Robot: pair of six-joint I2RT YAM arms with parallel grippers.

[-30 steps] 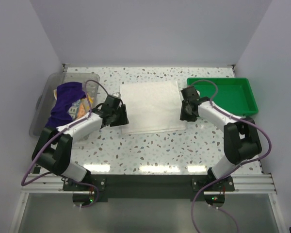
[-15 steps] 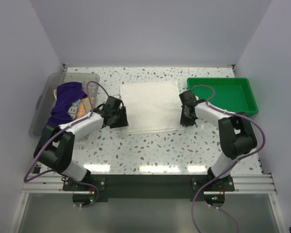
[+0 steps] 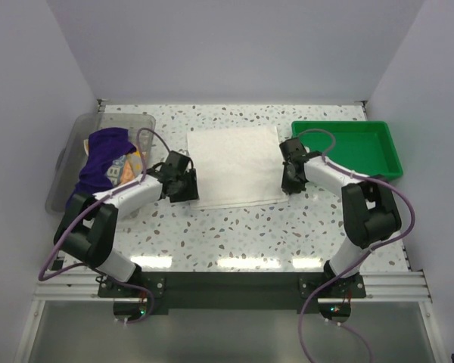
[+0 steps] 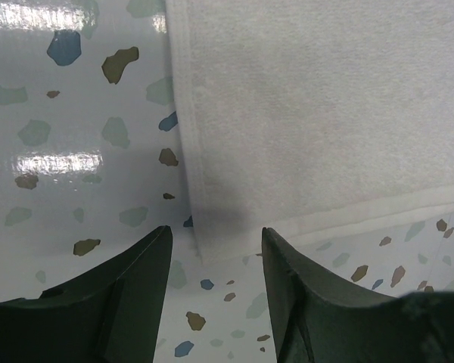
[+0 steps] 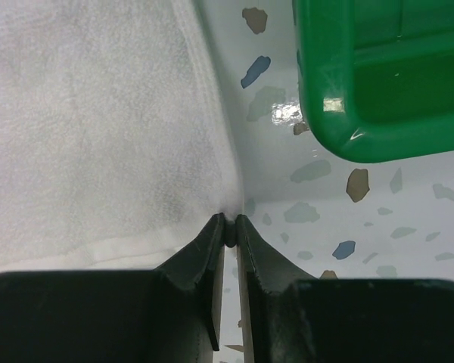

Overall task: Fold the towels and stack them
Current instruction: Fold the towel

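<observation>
Now the right hand [image 5: 228, 228] has clamped onto the white towel [image 5: 91, 121].

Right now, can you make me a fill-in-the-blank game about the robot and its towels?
The right gripper pinches the white towel at its ___.
The left gripper holds nothing; it is ___.
The tray beside the right arm is ___.
The clear bin holds a lettered towel and a ___ one.
Missing: corner, open, green, purple.

The only lettering is the coloured block print on the pale towel [image 3: 123, 169] in the clear bin [image 3: 68, 162], at the left of the top view, too small to read.
</observation>
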